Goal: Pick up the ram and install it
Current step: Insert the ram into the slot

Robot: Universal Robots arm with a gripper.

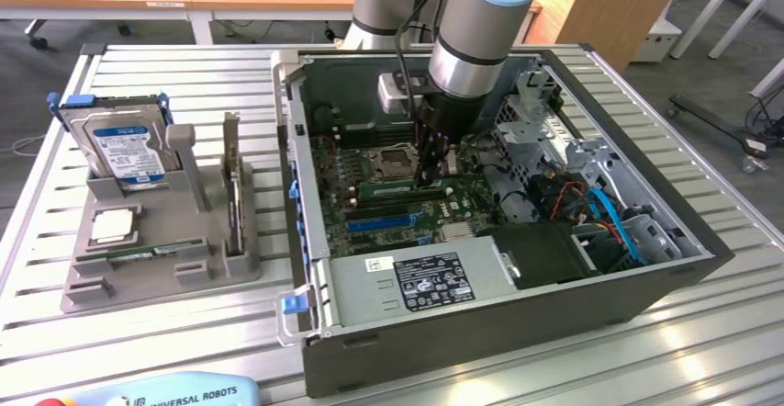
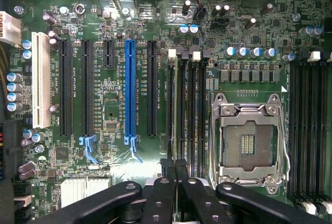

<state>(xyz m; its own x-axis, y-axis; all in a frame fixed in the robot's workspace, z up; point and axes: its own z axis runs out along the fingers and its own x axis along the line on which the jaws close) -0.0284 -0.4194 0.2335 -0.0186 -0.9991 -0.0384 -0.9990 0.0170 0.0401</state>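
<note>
Tool [image 2: 173, 166] clenched on one ram [image 2: 178, 105] (seen edge-on) standing among four slots [image 2: 193, 110] beside one processor socket [image 2: 248, 141].

Table [image 1: 73, 351]: ribbed bare metal, satin sheen. Case [image 1: 490, 342]: matt grey metal. Gripper [image 2: 174, 166] fingers [image 2: 162, 203]: matt black plastic. Motherboard [image 2: 111, 105]: glossy green.

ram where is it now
Wrist view: thin green ram stick sits in a black motherboard slot beside the silver processor socket, one end between the black fingers.
</note>
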